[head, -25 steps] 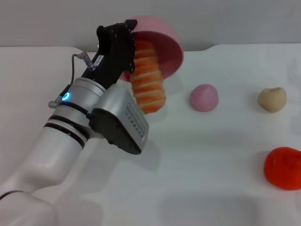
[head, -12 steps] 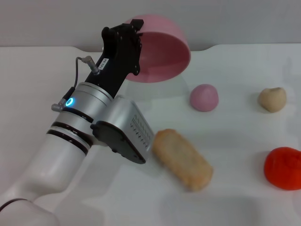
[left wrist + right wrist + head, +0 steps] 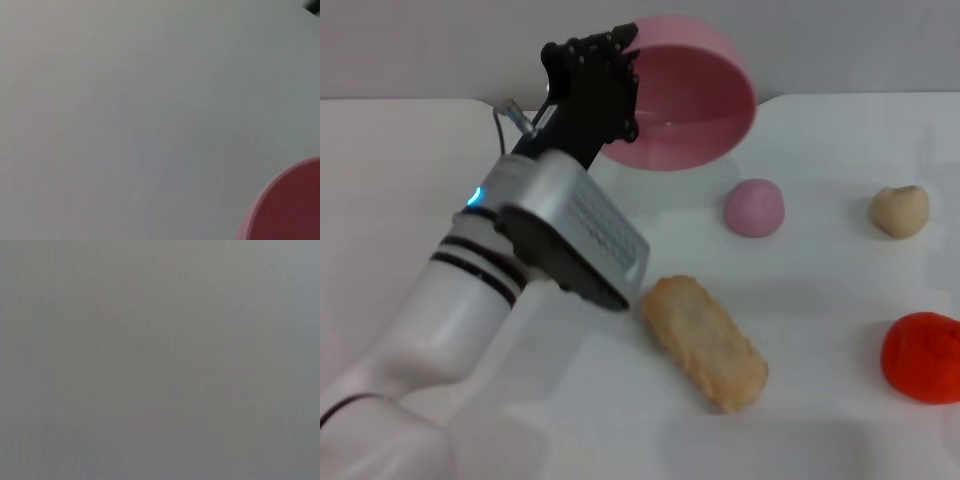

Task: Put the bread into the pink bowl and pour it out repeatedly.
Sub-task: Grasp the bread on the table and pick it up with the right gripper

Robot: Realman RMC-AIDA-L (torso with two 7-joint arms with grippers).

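So the bread's out, bowl's empty.
Left gripper (image 3: 610, 75) clamps the tipped pink bowl (image 3: 695, 95); bread (image 3: 705, 342) lies underside-up nearer than the bowl. Next: refill. Right gripper unseen.

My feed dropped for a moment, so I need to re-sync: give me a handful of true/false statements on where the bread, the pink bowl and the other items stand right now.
1. The bread lies on the table, outside the pink bowl. True.
2. The bread shows its striped top. False: its plain tan underside faces up.
3. The left end effector holds the pink bowl tipped in the air. True.
4. The pink ball sits inside the bowl. False: it rests on the table, apart from the bowl.
5. The red-orange lump touches the bread. False: they lie clearly apart.
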